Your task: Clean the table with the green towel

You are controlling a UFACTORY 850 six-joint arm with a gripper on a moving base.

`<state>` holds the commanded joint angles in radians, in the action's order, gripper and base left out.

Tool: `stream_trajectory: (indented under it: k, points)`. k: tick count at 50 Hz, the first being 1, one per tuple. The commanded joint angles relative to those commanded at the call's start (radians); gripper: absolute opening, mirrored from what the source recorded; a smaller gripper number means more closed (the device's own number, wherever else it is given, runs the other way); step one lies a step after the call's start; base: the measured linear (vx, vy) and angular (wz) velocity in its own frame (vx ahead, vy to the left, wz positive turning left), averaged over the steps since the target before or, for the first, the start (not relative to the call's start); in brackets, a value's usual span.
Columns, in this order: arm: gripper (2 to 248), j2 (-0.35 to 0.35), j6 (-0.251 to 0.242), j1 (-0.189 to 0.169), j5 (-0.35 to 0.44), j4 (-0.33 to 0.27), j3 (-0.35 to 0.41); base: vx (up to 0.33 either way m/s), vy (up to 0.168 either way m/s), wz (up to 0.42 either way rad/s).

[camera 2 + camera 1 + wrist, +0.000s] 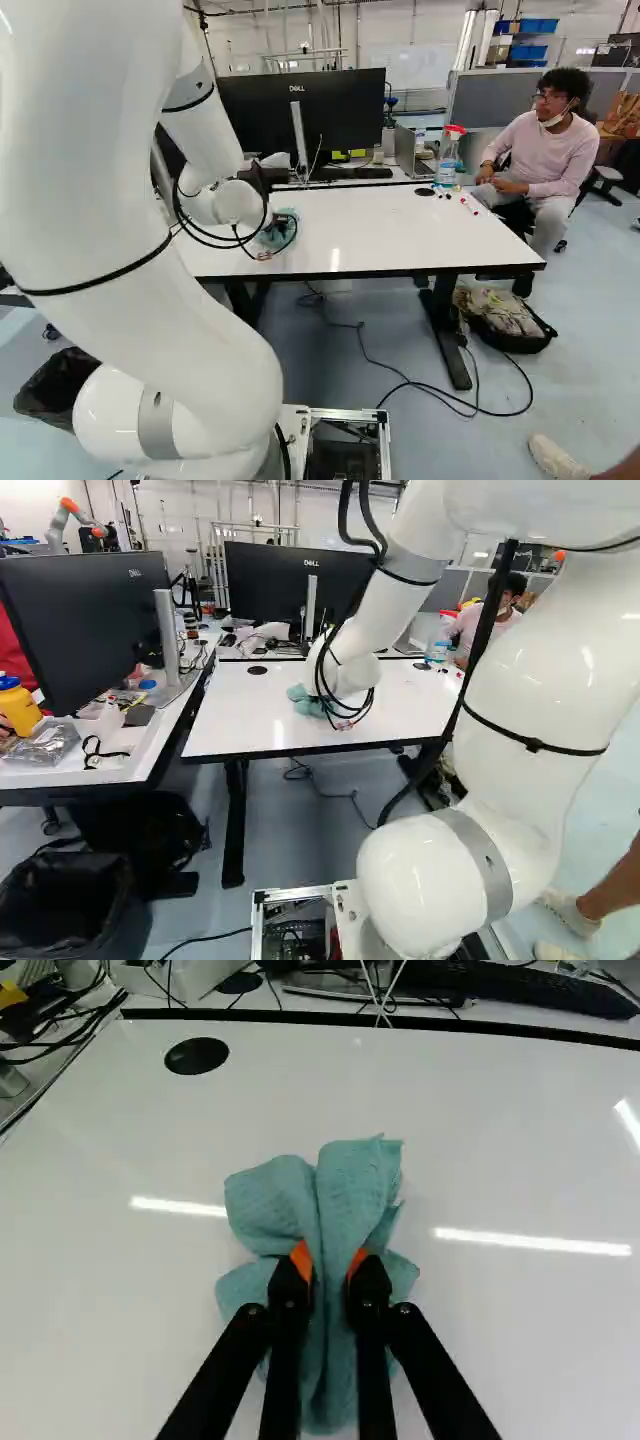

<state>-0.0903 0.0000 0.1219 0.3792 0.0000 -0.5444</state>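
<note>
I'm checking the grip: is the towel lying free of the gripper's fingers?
No, the gripper has the green towel pinched between its two orange pads.

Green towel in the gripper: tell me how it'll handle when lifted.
The green towel is probably floppy, given its soft folds bunched in the gripper. Its loose ends, spread beyond the grip, would likely droop. Thin edges suggest it is light.

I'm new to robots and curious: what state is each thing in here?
Green cloth towel: bunched up, pinched.
Black two-fingered gripper with orange pads: shut on the towel.
Clear plastic spray bottle with red-and-white head: upright.
Thin grey laptop: open.
Black lined bin: open-topped.
</note>
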Motion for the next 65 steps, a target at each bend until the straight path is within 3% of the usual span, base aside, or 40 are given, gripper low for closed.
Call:
stream_trajectory:
  k: [8,33,65]
  points:
    - [55,-0.003,0.000,-0.026,0.000,0.000,-0.004,0.000,0.000,0.000]
    - [55,0.041,0.000,-0.026,-0.006,0.000,0.007,0.000,0.000,0.000]
    - [55,0.126,0.000,0.000,-0.140,0.000,0.007,0.000,0.000,0.000]
